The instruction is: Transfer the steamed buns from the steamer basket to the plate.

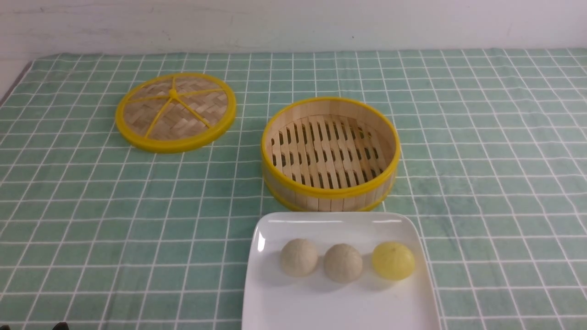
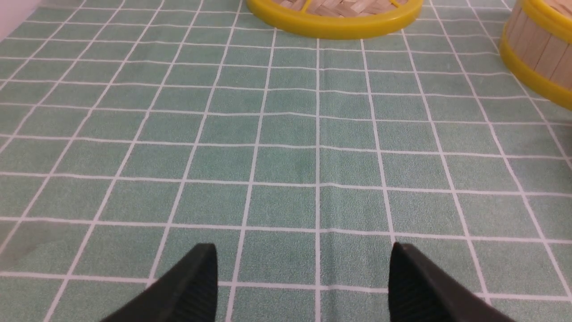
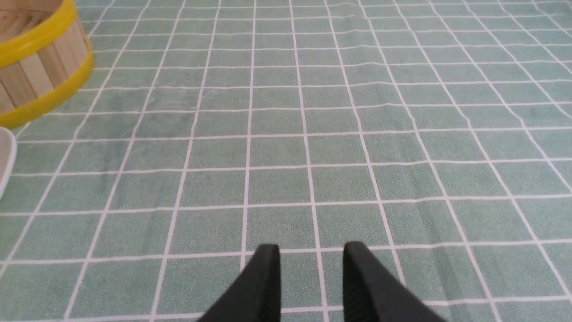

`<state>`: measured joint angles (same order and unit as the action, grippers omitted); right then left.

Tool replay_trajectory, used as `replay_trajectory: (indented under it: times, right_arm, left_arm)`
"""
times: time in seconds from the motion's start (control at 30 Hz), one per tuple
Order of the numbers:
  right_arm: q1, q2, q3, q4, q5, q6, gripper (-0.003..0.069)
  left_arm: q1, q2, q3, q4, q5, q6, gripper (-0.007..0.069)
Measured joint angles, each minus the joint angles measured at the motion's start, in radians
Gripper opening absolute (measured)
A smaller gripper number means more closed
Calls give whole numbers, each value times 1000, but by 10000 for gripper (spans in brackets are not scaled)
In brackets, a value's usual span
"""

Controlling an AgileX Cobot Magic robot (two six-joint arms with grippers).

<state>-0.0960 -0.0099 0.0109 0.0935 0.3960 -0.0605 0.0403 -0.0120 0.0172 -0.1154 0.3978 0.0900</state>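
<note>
Three steamed buns lie in a row on the white plate [image 1: 275, 311] at the front: two beige ones [image 1: 299, 257] [image 1: 343, 262] and a pale yellow one [image 1: 393, 261]. Behind the plate stands the steamer basket [image 1: 330, 190], with only its slatted floor showing inside. Only my left gripper's fingertips show in the front view, at the bottom left edge. In the left wrist view my left gripper [image 2: 303, 255] hangs wide open over bare cloth, the basket [image 2: 536, 49] far off to one side. In the right wrist view my right gripper [image 3: 311, 252] is open with a narrow gap, nothing between its fingers; the basket wall [image 3: 40, 71] and the plate's edge [image 3: 5, 161] sit at the frame's border.
The basket's flat woven lid [image 1: 175, 111] with yellow rim and spokes lies on the cloth to the back left, its rim also in the left wrist view [image 2: 335, 20]. A green checked tablecloth [image 1: 481, 160] covers the table up to a white wall at the back.
</note>
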Motion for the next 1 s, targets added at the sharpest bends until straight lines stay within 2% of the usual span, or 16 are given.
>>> replay_trajectory:
  times: [1.0]
  right_arm:
    - [0, 0, 0, 3, 0, -6, 237]
  left_arm:
    - [0, 0, 0, 0, 0, 0, 512]
